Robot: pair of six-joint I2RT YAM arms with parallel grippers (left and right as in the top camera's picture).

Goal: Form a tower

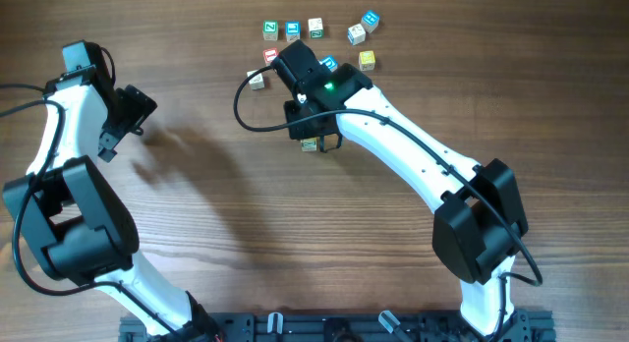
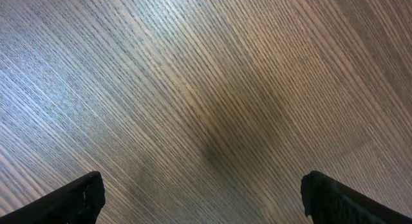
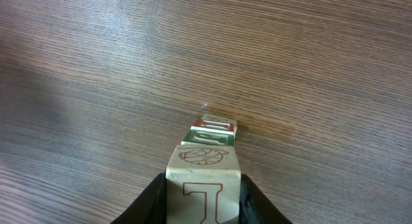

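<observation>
The tower is seen from above as a slim stack of white cubes with green and red markings on the wood table. A cream cube, with a red outlined letter and a yarn-ball drawing, sits at its top. My right gripper is letting go of that cube, a black finger at each side. From overhead the right gripper covers most of the tower. Far off at the left, my left gripper hangs open. In its own view the left gripper has only bare table between its fingers.
Several loose letter cubes lie at the table's far edge behind the right gripper, among them a green one, a blue one, a yellow one and a pale one. A black cable loops left of the right wrist.
</observation>
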